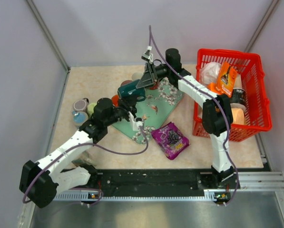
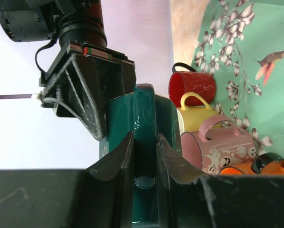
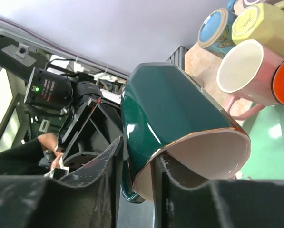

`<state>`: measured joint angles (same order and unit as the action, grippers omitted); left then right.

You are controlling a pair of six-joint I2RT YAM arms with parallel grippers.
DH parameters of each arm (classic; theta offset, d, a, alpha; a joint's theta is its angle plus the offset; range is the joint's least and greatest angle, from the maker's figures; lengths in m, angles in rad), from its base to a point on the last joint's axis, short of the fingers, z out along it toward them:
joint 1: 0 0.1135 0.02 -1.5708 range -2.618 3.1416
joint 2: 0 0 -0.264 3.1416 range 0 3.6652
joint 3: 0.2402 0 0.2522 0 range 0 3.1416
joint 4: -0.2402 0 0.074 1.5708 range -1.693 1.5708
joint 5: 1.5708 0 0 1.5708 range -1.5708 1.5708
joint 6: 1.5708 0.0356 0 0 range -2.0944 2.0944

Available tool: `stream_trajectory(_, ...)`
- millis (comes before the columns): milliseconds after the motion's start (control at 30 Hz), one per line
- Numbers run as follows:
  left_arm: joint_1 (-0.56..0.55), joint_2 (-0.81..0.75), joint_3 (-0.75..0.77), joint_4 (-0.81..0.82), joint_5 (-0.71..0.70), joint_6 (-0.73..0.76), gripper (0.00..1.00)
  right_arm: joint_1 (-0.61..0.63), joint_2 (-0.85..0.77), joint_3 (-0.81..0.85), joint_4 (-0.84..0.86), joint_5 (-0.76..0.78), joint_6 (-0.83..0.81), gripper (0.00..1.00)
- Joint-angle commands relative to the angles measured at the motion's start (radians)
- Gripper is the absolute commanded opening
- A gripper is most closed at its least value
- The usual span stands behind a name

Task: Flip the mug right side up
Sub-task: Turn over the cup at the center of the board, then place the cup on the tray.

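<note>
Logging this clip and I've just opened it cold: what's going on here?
Both arms hold the green mug over the floral tray. The left fingers are clamped on its handle, and the right fingers pinch its rim, one inside and one outside. The mug is on its side, mouth toward the right arm, so it is not upright yet. Other mugs sit on the tray nearby.

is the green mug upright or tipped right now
Tipped on its side: from above the green mug shows its wall, not its mouth. The left gripper clamps its handle, the right gripper pinches its rim.
</note>
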<state>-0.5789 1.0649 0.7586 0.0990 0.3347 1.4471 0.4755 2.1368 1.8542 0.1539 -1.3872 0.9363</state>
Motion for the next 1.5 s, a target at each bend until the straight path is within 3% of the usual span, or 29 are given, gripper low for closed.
stream_trajectory(0, -0.019, 0.001, -0.005, 0.14, 0.009, 0.03, 0.0, 0.012, -0.005, 0.05, 0.084, -0.032, 0.009, 0.21)
stream_trajectory(100, -0.019, 0.007, -0.001, 0.119, -0.003, -0.057, 0.0, 0.012, -0.012, 0.048, 0.085, -0.023, -0.011, 0.0)
stream_trajectory(133, -0.021, 0.007, 0.005, 0.101, -0.013, -0.073, 0.02, 0.012, -0.014, 0.048, 0.081, -0.016, -0.027, 0.0)
stream_trajectory(267, -0.021, -0.026, 0.011, 0.004, -0.042, -0.161, 0.48, 0.003, -0.021, 0.053, 0.076, 0.011, -0.074, 0.0)
stream_trajectory(400, -0.019, -0.143, 0.011, -0.094, -0.071, -0.405, 0.69, -0.02, -0.032, 0.08, -0.045, 0.082, -0.209, 0.0)
stream_trajectory(433, -0.021, -0.167, 0.018, -0.094, -0.112, -0.545, 0.99, -0.024, -0.035, 0.091, -0.11, 0.1, -0.264, 0.0)
stream_trajectory(500, -0.019, -0.207, 0.069, -0.171, -0.236, -0.864, 0.99, -0.028, -0.034, 0.146, -0.305, 0.157, -0.435, 0.0)
stream_trajectory(567, -0.012, -0.229, 0.108, -0.254, -0.389, -1.066, 0.99, -0.02, -0.031, 0.221, -0.547, 0.258, -0.676, 0.0)
stream_trajectory(700, 0.062, -0.276, 0.117, -0.369, -0.416, -1.165, 0.99, 0.031, -0.031, 0.353, -0.992, 0.494, -1.243, 0.0)
stream_trajectory(867, 0.149, -0.292, 0.151, -0.384, -0.41, -1.275, 0.99, 0.13, -0.096, 0.272, -1.206, 0.729, -1.609, 0.0)
stream_trajectory(1033, 0.367, -0.235, 0.267, -0.485, -0.246, -1.528, 0.99, 0.218, -0.178, 0.111, -1.222, 0.884, -1.743, 0.0)
stream_trajectory(1167, 0.395, -0.266, 0.271, -0.466, -0.125, -1.598, 0.99, 0.281, -0.192, 0.079, -1.222, 0.959, -1.76, 0.0)
stream_trajectory(1300, 0.405, -0.318, 0.219, -0.42, -0.239, -1.622, 0.99, 0.325, -0.173, 0.097, -1.231, 1.014, -1.758, 0.0)
stream_trajectory(1467, 0.445, -0.345, 0.228, -0.432, -0.22, -1.637, 0.99, 0.39, -0.114, 0.164, -1.274, 1.08, -1.708, 0.0)
